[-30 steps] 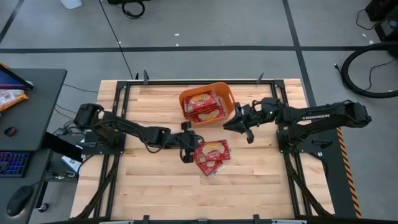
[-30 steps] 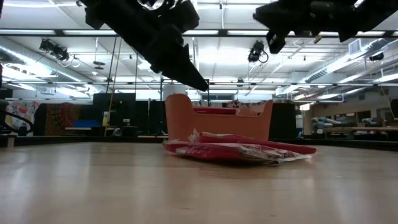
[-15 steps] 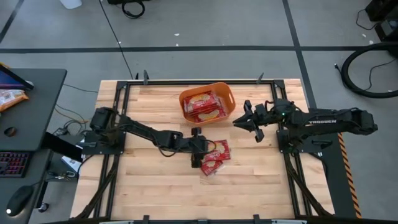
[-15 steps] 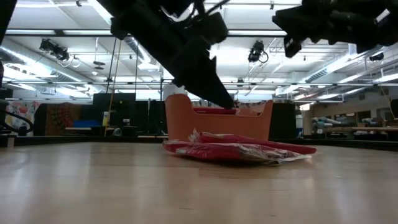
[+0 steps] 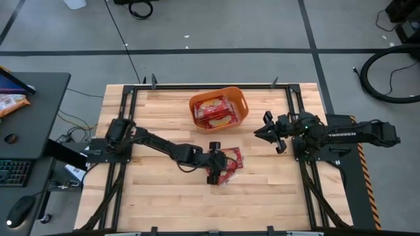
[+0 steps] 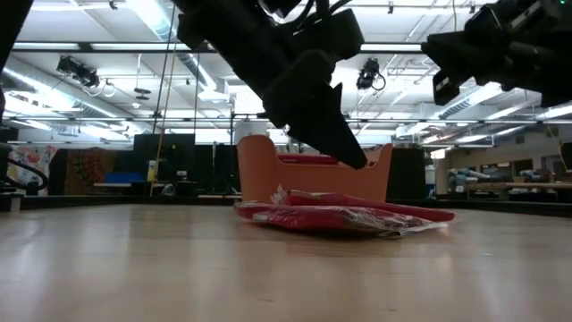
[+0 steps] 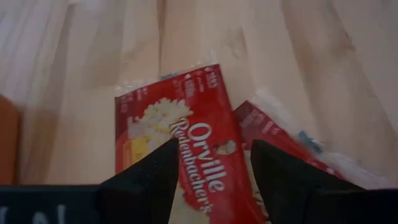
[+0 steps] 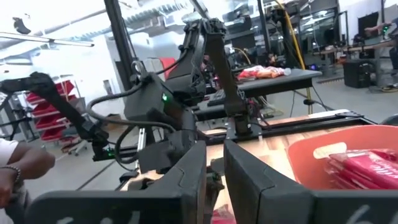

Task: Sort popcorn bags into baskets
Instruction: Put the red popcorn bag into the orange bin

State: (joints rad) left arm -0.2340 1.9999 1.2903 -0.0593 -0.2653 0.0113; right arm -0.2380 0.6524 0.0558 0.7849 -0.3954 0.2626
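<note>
Several red popcorn bags lie in a loose pile on the wooden table, near its middle; they also show in the low view. More bags lie inside the orange tub at the far middle. My left gripper is open and hovers just above the pile; in the left wrist view its fingers stand on either side of the top bag. The low view shows its tips clear of the pile. My right gripper is shut and empty, up in the air to the right of the tub.
The tub stands just behind the pile. Bare wood lies in front of the pile and to its left. A dark side table stands beyond the left edge. A person's hand shows beyond the table.
My left gripper has moved toward the table's right edge and down, from beside the pile's left to over the pile. My right gripper has drawn back toward the table's right edge, away from the tub. The bags have stayed where they were.
</note>
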